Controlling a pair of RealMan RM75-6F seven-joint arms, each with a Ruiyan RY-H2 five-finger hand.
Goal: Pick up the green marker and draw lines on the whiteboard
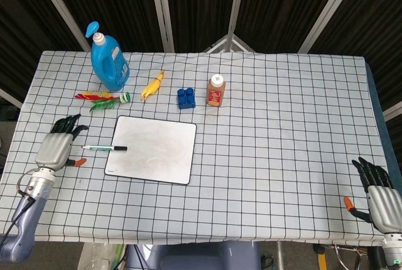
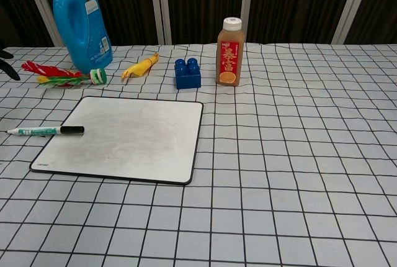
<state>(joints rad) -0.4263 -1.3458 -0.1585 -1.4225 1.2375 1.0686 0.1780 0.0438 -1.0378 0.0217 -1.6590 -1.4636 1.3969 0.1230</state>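
Two hands in the head view, both empty with fingers spread. Left hand (image 1: pixel 55 149) sits over the table (image 1: pixel 282 144) just left of the green marker (image 1: pixel 103 148), not touching it. Marker lies flat, black-capped end overlapping the left edge of the whiteboard (image 1: pixel 152 149), other end pointing back at the left hand. Chest view shows only dark fingertips of the left hand at the far left edge. Beyond the left hand: blue detergent bottle (image 1: pixel 107 58), red-green feathered toy (image 1: pixel 100 98), yellow toy (image 1: pixel 152 85), blue block (image 1: pixel 185 97), juice bottle (image 1: pixel 215 90). Right hand (image 1: pixel 380 196) is well apart from everything, at the near right table corner, palm down
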